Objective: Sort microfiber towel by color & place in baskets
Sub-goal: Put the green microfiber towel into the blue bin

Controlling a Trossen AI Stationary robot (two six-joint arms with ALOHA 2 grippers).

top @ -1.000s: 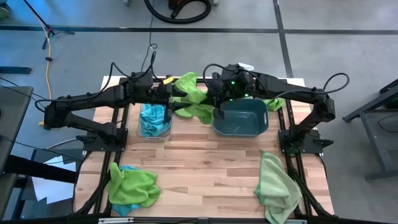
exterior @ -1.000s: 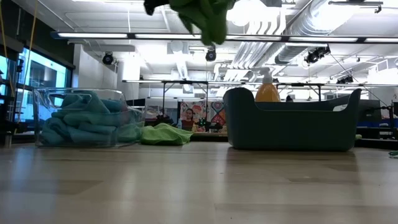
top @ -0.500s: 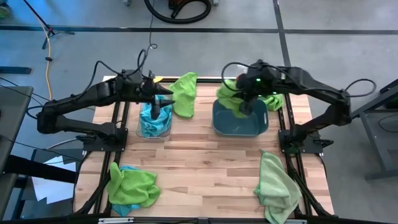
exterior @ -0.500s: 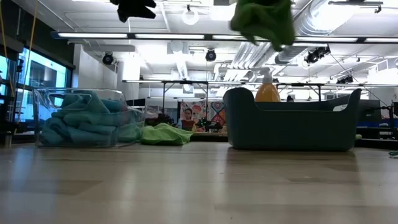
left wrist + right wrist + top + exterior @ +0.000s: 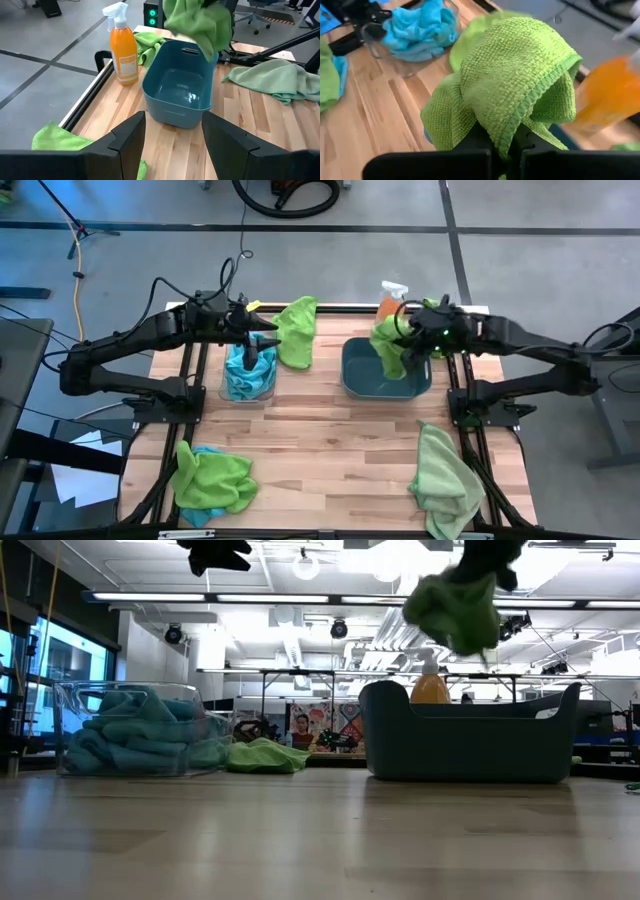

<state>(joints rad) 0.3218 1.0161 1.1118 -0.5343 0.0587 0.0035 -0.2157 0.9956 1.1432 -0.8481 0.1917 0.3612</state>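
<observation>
My right gripper (image 5: 400,348) is shut on a green microfiber towel (image 5: 388,352) above the far right part of the dark teal tub (image 5: 360,380). In the low view the towel (image 5: 455,612) hangs clear above the tub (image 5: 470,735). My left gripper (image 5: 262,340) stands open and empty above the clear basket (image 5: 247,375), which holds blue towels (image 5: 135,730). Another green towel (image 5: 297,330) lies flat on the table between the two baskets. My right gripper pinches a bunched fold of the green towel (image 5: 504,131) between its two fingers, several layers together. The fingers slant downward from the table's right side. The towel drapes over and below the fingertips, slack, lifted clear of the tub and the table.
An orange spray bottle (image 5: 388,305) stands at the tub's far edge. A green towel (image 5: 445,480) lies at the near right corner, and a green towel on a blue one (image 5: 210,478) at the near left. Bare wood (image 5: 330,440) stretches between them.
My right gripper has carried the green towel from the table's far middle toward the right edge and a little down, rolling as it went, until it hangs over the tub. My left gripper drew back toward the left, over the clear basket, then kept still.
</observation>
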